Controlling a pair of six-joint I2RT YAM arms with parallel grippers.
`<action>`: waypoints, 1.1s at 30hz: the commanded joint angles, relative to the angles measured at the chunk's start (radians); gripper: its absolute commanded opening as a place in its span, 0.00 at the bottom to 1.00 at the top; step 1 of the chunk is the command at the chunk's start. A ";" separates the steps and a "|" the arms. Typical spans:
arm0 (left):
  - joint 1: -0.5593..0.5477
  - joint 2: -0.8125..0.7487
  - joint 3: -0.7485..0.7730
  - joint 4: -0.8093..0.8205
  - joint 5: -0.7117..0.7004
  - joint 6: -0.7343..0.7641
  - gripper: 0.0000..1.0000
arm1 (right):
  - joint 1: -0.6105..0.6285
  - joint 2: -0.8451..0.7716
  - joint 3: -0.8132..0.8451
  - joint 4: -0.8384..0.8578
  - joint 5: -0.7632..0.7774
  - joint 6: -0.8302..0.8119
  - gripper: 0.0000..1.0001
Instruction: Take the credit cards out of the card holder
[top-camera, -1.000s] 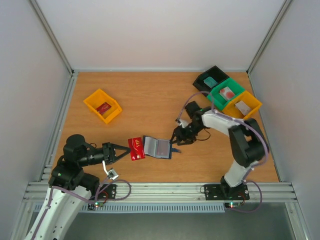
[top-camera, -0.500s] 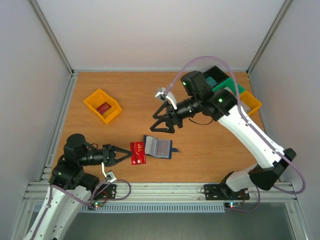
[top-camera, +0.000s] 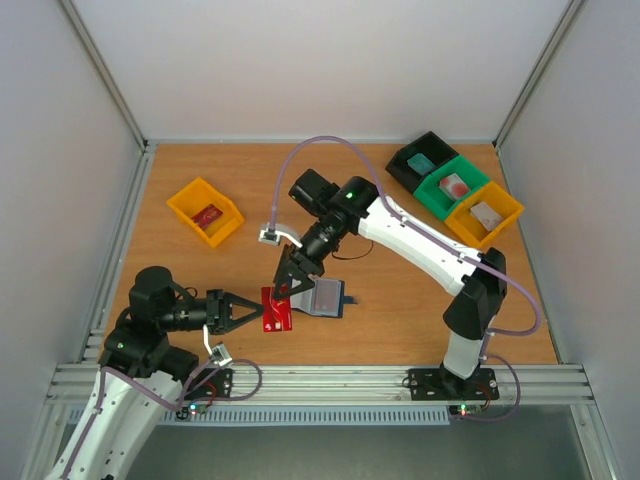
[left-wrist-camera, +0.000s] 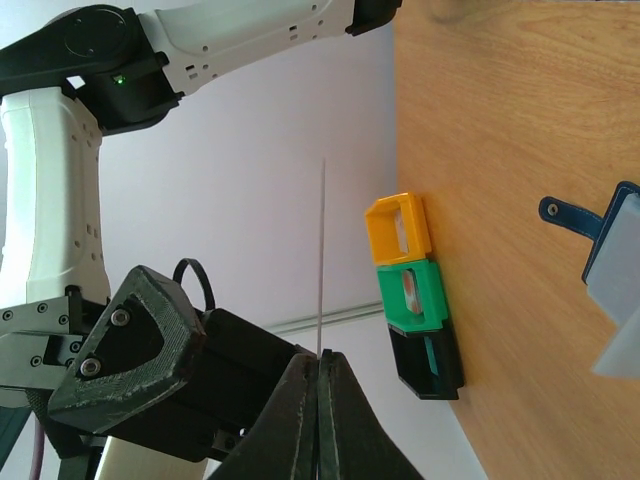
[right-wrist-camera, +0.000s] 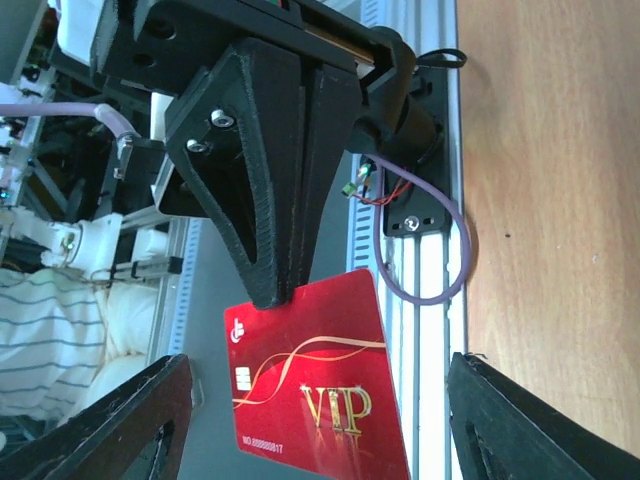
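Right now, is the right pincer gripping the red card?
No, the right pincer stands open, a finger on either side of the card, which the left pincer clamps by its edge.

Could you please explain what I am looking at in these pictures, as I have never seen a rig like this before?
This is a robot with a left arm and a right arm, both bolted to the near edge of a wooden table. The overhead picture looks down from above and behind them. The other two pictures come from a small camera on each wrist. The left claw is shut on the edge of a red card marked VIP, which the right wrist camera sees face-on. The right claw hangs open just above it. Beside the card lies an open navy card holder. A yellow bin stands on the left. A black bin, a green bin and a second yellow bin stand in a row at the far right.
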 joint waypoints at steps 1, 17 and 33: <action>-0.003 0.010 0.013 0.023 0.036 0.273 0.00 | 0.006 0.018 0.041 -0.068 -0.064 -0.044 0.68; -0.002 0.130 -0.036 0.341 -0.024 0.198 0.00 | -0.053 0.012 -0.041 0.103 -0.077 0.118 0.33; -0.002 0.234 -0.003 0.318 -0.403 -0.159 0.54 | -0.290 -0.230 -0.281 0.541 0.320 0.767 0.01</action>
